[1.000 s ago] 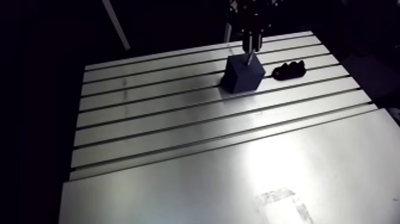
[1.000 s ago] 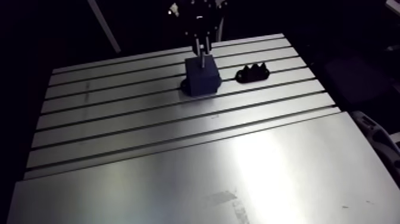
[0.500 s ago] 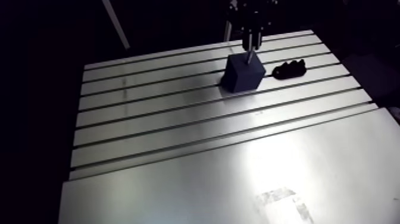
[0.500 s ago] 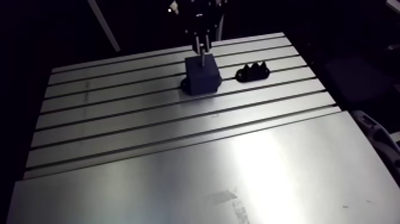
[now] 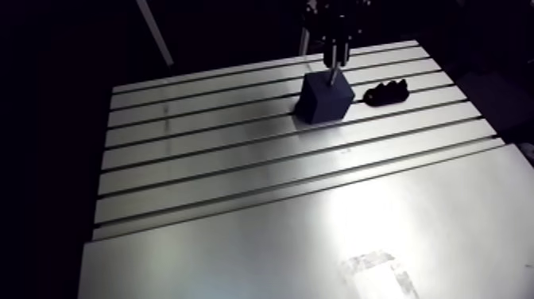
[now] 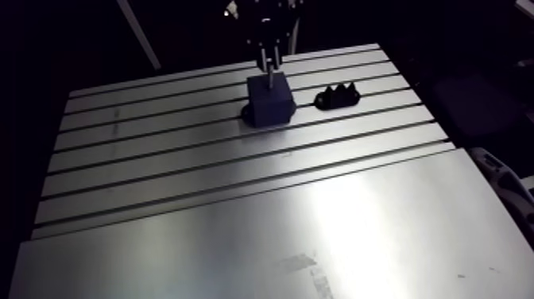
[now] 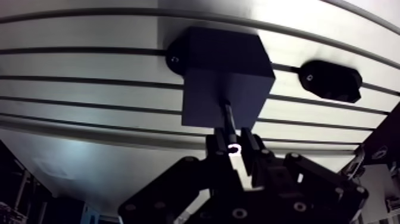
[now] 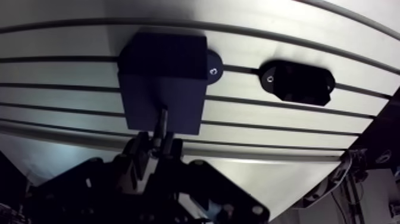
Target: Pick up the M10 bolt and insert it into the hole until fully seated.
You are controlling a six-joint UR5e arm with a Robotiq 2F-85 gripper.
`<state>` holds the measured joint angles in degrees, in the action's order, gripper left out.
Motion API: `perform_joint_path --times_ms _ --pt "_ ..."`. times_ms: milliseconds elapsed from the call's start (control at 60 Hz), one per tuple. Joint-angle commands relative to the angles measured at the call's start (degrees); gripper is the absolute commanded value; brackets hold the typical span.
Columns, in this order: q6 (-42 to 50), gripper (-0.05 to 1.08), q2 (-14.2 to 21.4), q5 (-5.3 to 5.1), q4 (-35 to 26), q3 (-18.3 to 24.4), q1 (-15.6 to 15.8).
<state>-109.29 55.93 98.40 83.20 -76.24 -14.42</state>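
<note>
A dark blue block (image 5: 324, 97) stands on the slotted table (image 5: 199, 151) near its far edge. My gripper (image 7: 233, 145) hangs right above the block, shut on the head of the M10 bolt (image 7: 229, 122). The bolt's shank points straight down, and in the wrist view its tip meets the block's top face (image 7: 223, 98). The hole itself is hidden under the shank. In the arm view the thin bright shank (image 5: 334, 73) shows between the gripper and the block.
A black ridged holder (image 5: 386, 93) lies on the table just to the right of the block, bolted into a slot; it also shows in the wrist view as the holder (image 8: 297, 83). A smooth plate (image 5: 318, 246) covers the near part of the table.
The gripper has held still since the earliest frame. The block and the holder have not moved.
</note>
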Motion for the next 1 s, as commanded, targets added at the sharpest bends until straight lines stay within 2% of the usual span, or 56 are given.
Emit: perform_joint_path --times_ms 17,1000 --pt "0.00 1.08 0.00 0.00 0.07 -0.27 0.01" --pt "-0.09 1.08 0.18 0.00 0.68 -0.08 0.01"
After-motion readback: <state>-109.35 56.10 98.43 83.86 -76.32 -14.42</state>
